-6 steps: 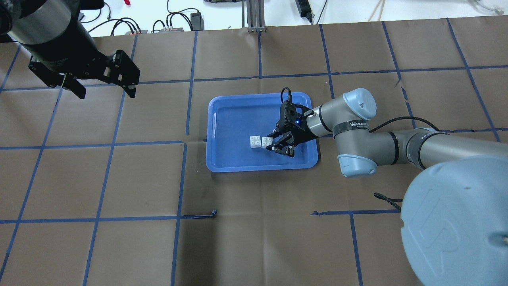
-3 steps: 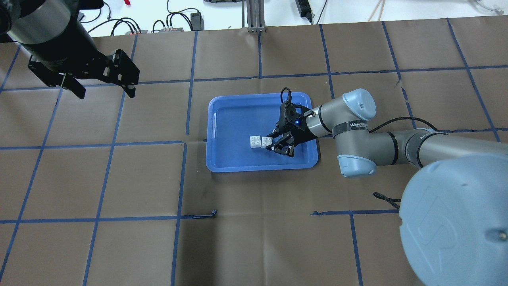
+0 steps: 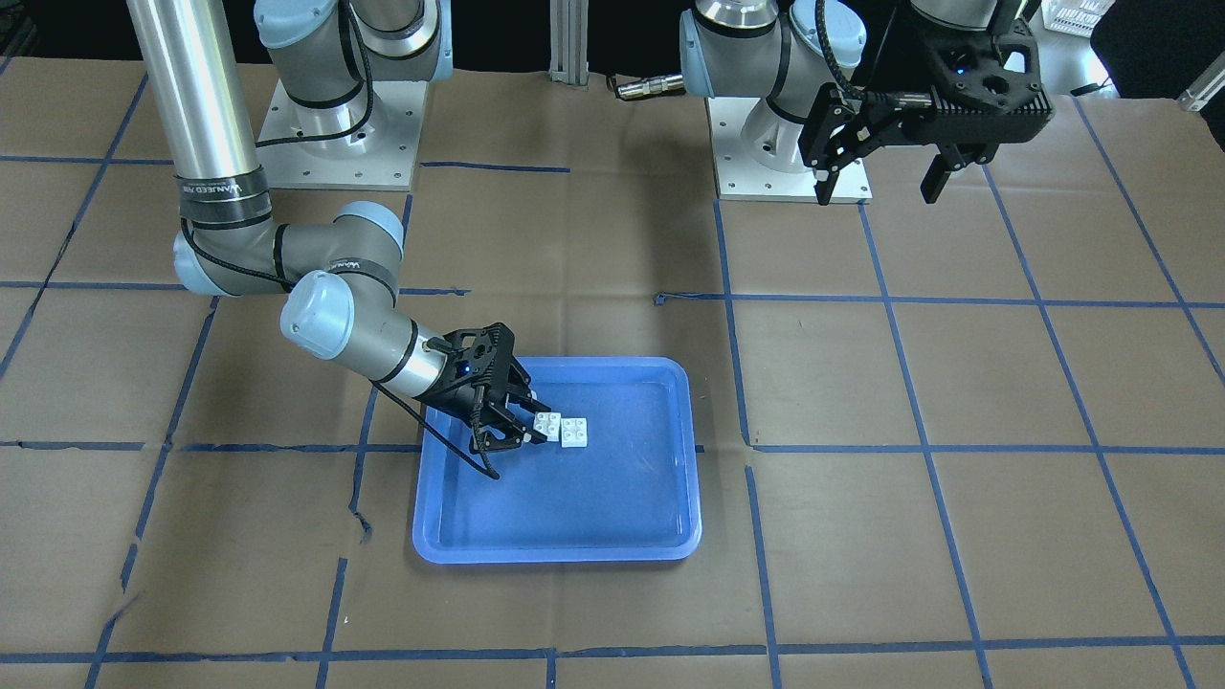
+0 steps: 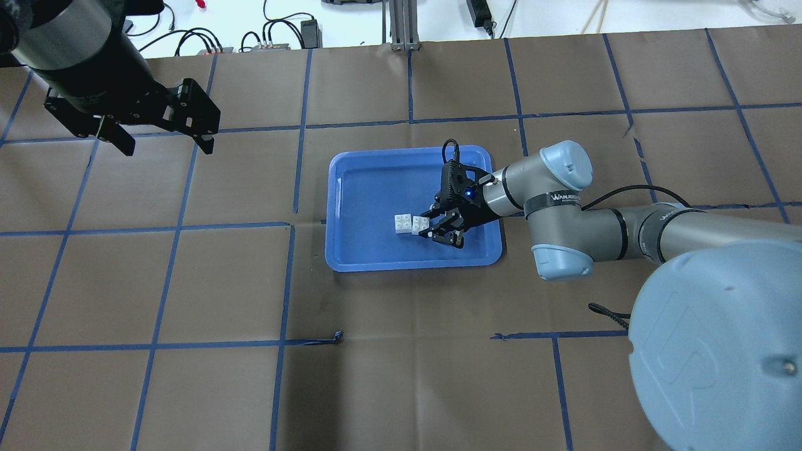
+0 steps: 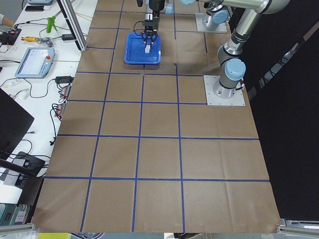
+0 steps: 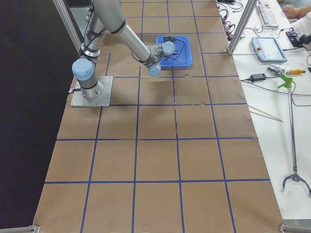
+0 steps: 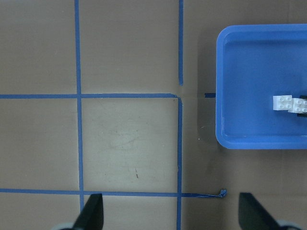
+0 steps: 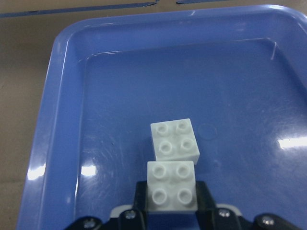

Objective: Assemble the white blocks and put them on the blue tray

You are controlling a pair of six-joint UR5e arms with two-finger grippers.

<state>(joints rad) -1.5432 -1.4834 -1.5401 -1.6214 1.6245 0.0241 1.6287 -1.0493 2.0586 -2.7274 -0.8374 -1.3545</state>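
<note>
- We are seeing the table carrying the blue tray near its middle.
- We are noting the left claw hanging high off to one side, well apart from the tray. Its fingers are spreading wide and gripping nothing.
- The right claw is sitting low inside the tray, pinching the held white block narrowly by its two sides.
- We are finding the free white block lying studs-up on the tray floor. It is just beside the held one and slightly turned.

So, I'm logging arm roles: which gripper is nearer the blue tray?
Right. The right gripper is inside the blue tray, shut on a white block; the left gripper hangs open, far off beside it.
</note>
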